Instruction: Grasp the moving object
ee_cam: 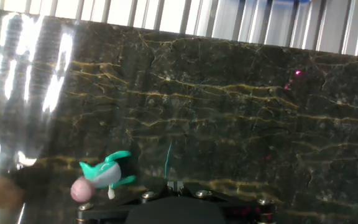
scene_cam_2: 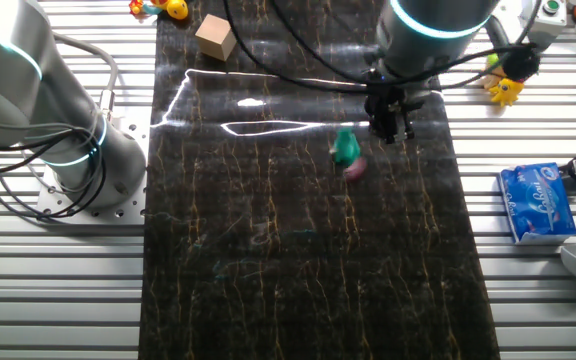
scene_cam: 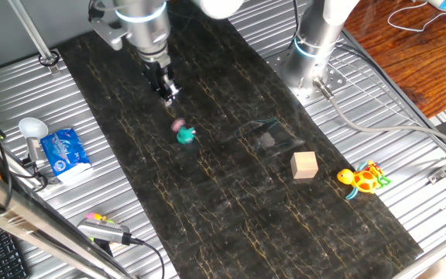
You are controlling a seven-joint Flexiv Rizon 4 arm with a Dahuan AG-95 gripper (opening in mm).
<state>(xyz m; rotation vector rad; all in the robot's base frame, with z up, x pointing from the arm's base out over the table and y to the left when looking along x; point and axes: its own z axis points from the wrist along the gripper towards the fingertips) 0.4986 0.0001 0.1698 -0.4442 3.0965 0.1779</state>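
Hand above the toy on the bench

The hand hung near the teal toy, gripping nothing; it stood closed.

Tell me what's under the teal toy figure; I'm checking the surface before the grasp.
Only the dark marbled mat shows under and around the teal toy figure. The patch directly beneath it is covered.

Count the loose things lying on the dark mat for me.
3. The teal toy lies mid-mat just past the claw; the wooden cube sits farther along; the yellow turtle lies at the mat's edge beyond it. None seems hidden.
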